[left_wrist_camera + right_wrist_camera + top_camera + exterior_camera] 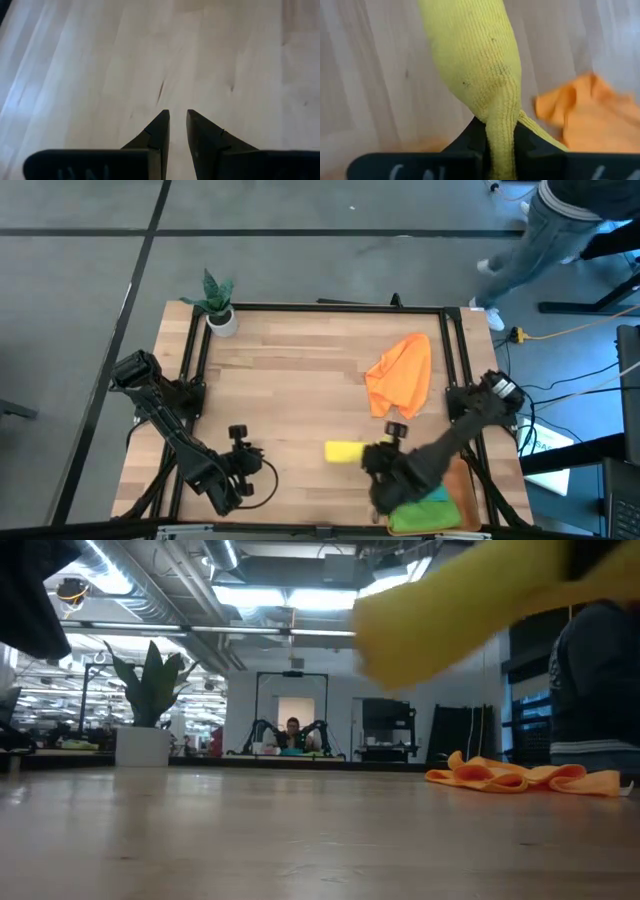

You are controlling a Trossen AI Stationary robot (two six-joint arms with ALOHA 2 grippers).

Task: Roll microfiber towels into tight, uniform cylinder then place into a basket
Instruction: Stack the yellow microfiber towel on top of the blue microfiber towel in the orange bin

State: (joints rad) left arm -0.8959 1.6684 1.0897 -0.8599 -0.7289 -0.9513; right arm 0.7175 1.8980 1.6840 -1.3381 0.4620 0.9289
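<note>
A rolled yellow towel (345,451) hangs above the table's near middle, with my right gripper (378,456) shut on it. In the low view the yellow towel (450,610) floats high above the wood. An orange towel (400,375) lies crumpled on the table at the far right. A green towel (420,518) and a teal one (437,496) lie in the orange-brown basket (463,476) at the near right corner, partly under the right arm. My left gripper (178,116) hovers over bare wood at the near left, narrowly open and holding nothing. My right gripper pinches one end of the yellow roll (501,115) between its two fingers, and the cloth is squeezed thin there, several layers together. The fingers slant downward from the table's right side. The thick rest of the roll sticks out past the fingertips toward the left, lifted clear of the table.
A small potted plant (220,315) stands at the far left corner. A black frame (330,307) runs around the tabletop. A person (560,225) is beyond the far right corner. Bare wood lies across the table's middle and left.
</note>
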